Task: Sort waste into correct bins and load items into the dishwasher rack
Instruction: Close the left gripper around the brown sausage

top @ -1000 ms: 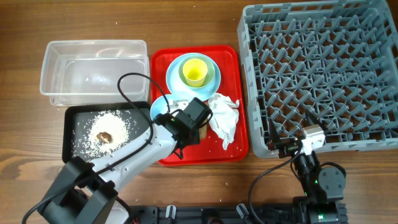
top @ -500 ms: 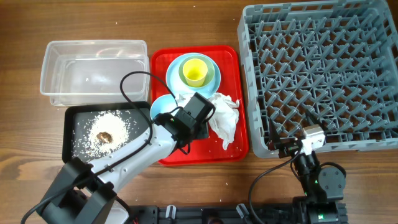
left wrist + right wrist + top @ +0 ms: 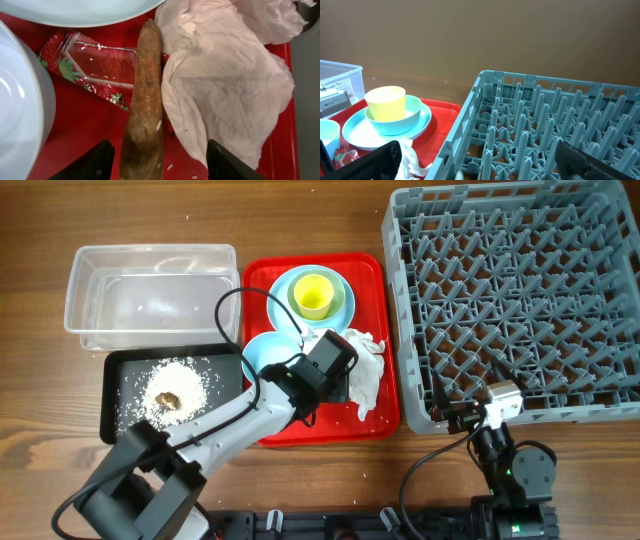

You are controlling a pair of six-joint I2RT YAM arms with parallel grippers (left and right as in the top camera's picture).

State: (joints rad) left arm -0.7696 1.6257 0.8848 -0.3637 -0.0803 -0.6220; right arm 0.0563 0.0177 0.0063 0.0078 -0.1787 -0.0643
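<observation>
On the red tray (image 3: 75,135), about midway between its left and right edges, lies the brown sausage-like stick (image 3: 145,100). It is long and rough-skinned, tapered at the far end, with a few pale specks stuck to it. It rests across the small red wrapper (image 3: 90,65), a shiny thing printed with strawberries, and its right flank touches the crumpled white paper napkin (image 3: 225,90). To its left I see the wall of the smaller light blue bowl (image 3: 20,110), and past its tip the rim of the light blue plate (image 3: 75,10).

My left pincer (image 3: 162,157) hangs over the stick's thick end with its jaws apart. The stick runs up between them, the left jaw just beside it and the right jaw clear of it, so nothing is clamped. My right pincer (image 3: 487,160) sits at the near edge of the grey dishwasher rack (image 3: 520,300), jaws spread wide and holding nothing.

From overhead, the yellow cup (image 3: 312,295) stands in the pale green bowl (image 3: 338,300) on the plate, at the tray's far edge. The clear tub (image 3: 150,290) is by the table's far left side. The black tray (image 3: 225,370) sits just in front of it and holds white crumbs (image 3: 185,375) and a brown lump (image 3: 167,398). The table (image 3: 40,440) is brown wood grain, and the rack takes up its right side.
</observation>
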